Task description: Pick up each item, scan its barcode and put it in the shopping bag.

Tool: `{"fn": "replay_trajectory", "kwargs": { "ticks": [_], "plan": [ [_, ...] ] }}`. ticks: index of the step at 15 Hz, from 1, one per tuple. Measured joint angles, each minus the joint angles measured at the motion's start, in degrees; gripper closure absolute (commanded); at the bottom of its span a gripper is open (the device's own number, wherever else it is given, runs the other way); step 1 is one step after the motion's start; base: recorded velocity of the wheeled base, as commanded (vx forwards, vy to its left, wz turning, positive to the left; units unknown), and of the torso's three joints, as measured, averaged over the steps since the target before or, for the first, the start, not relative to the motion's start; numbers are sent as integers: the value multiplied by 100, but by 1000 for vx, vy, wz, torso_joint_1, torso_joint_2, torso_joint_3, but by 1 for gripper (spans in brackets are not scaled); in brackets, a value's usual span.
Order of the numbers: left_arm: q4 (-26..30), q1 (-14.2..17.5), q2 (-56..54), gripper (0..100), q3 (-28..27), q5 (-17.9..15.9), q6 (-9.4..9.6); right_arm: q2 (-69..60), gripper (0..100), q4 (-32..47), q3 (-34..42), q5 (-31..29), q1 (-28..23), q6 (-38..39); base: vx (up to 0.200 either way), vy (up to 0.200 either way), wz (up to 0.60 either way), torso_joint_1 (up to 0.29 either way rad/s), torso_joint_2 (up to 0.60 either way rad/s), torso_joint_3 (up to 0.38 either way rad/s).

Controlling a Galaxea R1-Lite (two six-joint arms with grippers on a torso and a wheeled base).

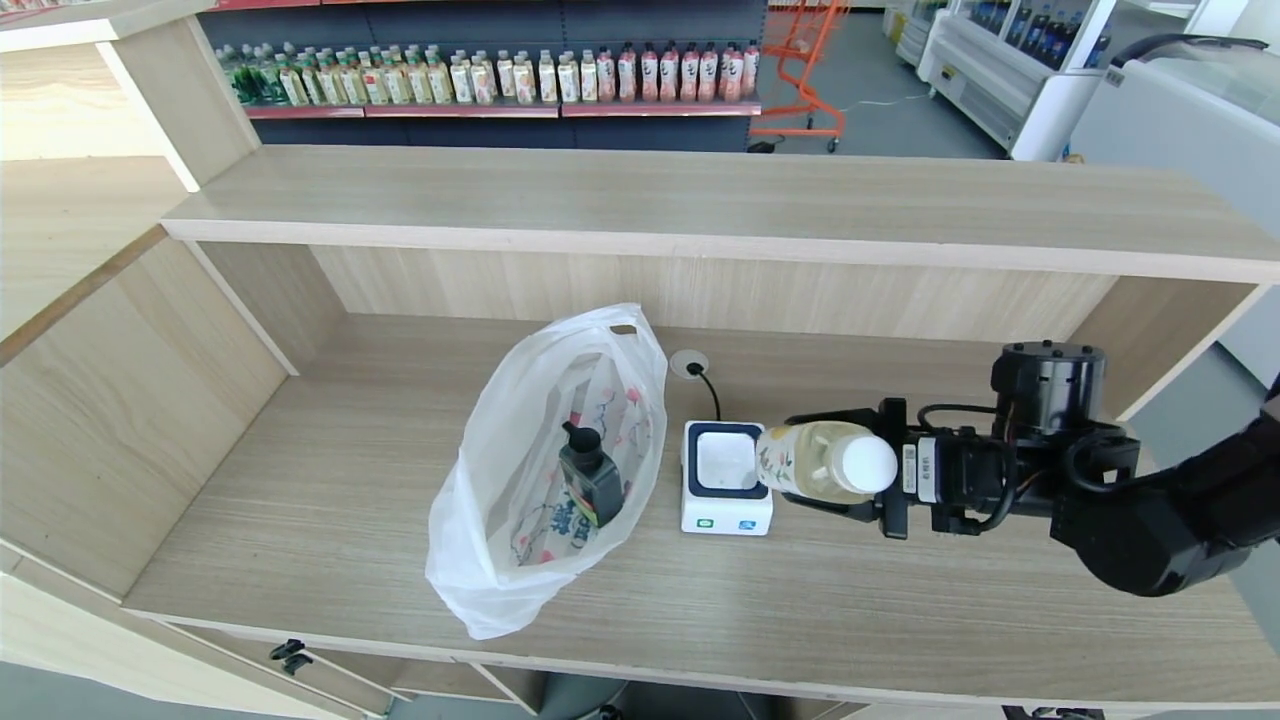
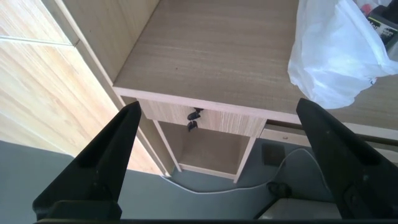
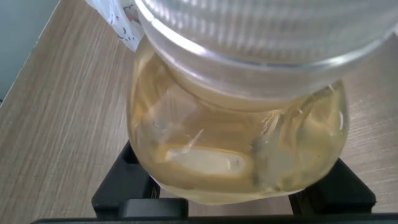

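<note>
My right gripper [image 1: 845, 470] is shut on a drink bottle [image 1: 815, 461] with pale yellow liquid and a white cap, held on its side with its base over the right edge of the white barcode scanner [image 1: 726, 478]. Up close the bottle [image 3: 236, 124] shows between the dark fingers [image 3: 124, 193], above the wooden counter. The white plastic shopping bag [image 1: 545, 460] lies open left of the scanner, with a dark item [image 1: 590, 478] inside. My left gripper [image 2: 217, 162] is open, held higher than the counter's front edge, with the bag [image 2: 342, 53] off to one side.
The wooden counter [image 1: 330, 520] has a raised back shelf [image 1: 700, 205] and side walls. A black cable [image 1: 708, 388] runs from the scanner to a hole in the counter. A drawer lock [image 2: 194, 118] sits under the counter's front. Shelves of bottles stand far behind.
</note>
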Motion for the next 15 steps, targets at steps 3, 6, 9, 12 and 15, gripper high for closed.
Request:
{"fn": "replay_trajectory", "kwargs": {
  "ticks": [3,6,9,12,15],
  "plan": [
    [1,1,0,0,0,0,0,312,100,-73,-352,74,6,5,0,0,0,0,0,0],
    [0,1,0,0,0,0,0,590,100,-78,-755,290,48,13,0,0,0,0,0,0],
    [1,1,0,0,0,2,0,857,100,-76,-1113,540,80,24,0,0,0,0,0,0],
    [0,1,0,0,0,2,0,1064,100,-117,-1331,605,113,27,0,0,0,0,0,0],
    [0,1,0,0,0,0,0,1164,100,-227,-1389,608,133,60,0,0,0,0,0,0]
  ]
}}
